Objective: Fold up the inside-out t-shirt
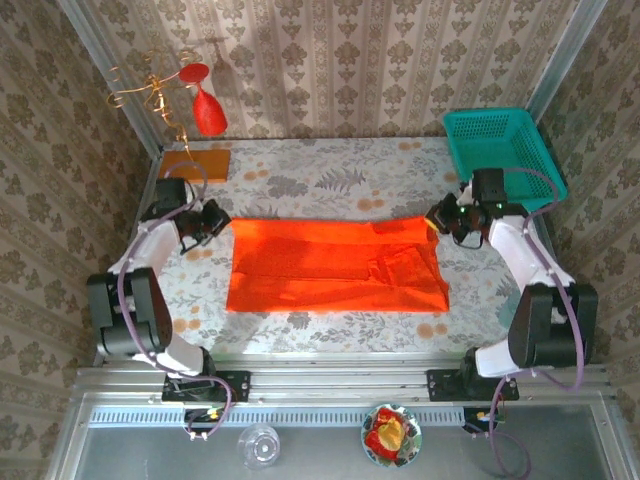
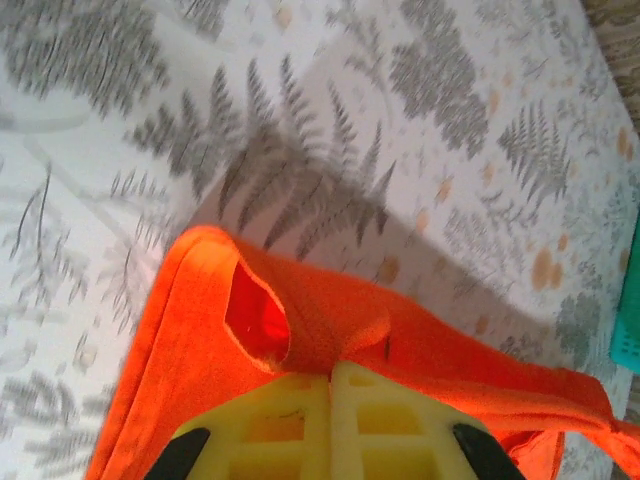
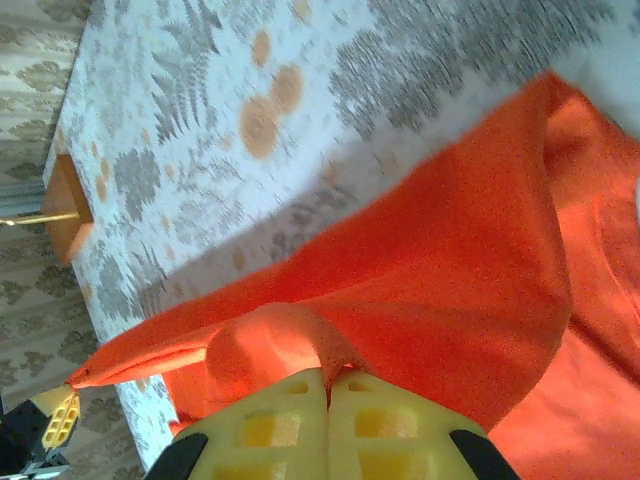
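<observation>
Jaws of left arm (image 1: 150, 245) and right arm (image 1: 512, 245), both angled inward, pinch the t-shirt (image 1: 335, 265).

Bright, even light from above; the t-shirt (image 1: 335, 265) glows nearly oversaturated; in both wrist views the lifted cloth casts a soft grey shadow on the worktop (image 2: 480, 130); the right wrist picture blurs slightly towards its edges.

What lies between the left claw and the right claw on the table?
The t-shirt: its far edge runs from the left claw to the right claw, both shut on it, as the top view shows.
</observation>
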You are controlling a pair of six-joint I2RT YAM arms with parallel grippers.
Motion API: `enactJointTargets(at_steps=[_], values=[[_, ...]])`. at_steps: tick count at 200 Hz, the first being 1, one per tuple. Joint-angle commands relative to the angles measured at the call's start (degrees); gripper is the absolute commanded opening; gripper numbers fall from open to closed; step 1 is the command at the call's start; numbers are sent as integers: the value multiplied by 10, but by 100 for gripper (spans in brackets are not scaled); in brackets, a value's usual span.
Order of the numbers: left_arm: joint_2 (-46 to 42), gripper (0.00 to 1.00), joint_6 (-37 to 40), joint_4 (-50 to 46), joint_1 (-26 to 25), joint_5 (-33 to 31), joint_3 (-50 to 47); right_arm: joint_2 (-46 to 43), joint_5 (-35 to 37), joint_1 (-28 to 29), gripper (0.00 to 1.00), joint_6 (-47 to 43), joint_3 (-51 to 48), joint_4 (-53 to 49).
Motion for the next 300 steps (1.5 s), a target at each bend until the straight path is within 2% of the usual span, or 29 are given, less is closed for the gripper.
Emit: enactJointTargets(at_steps=[1,35,81,114,119,149,216,274,300], values=[[42,0,36,-27,8,42,60,37,-15,-3,0,-1,52,2],[99,0,46,-34,9,65,104,63,-18,-3,0,-7,76,-2],[99,1,41,-12,13,48,81,73,-1,-4,0,-29,72,1],[116,1,17,27,16,65,96,123,-20,-7,0,-26,131,34],[119,1,14,28,16,83,100,131,-23,-7,0,-25,142,36],[132,1,13,23,16,88,120,156,-39,-7,0,-21,180,43],[104,1,20,23,22,86,82,136,-42,-7,0,-44,149,26],[103,1,17,24,28,92,86,239,-100,-7,0,-61,275,9],[102,1,15,26,28,93,85,234,-95,-7,0,-71,283,-15]])
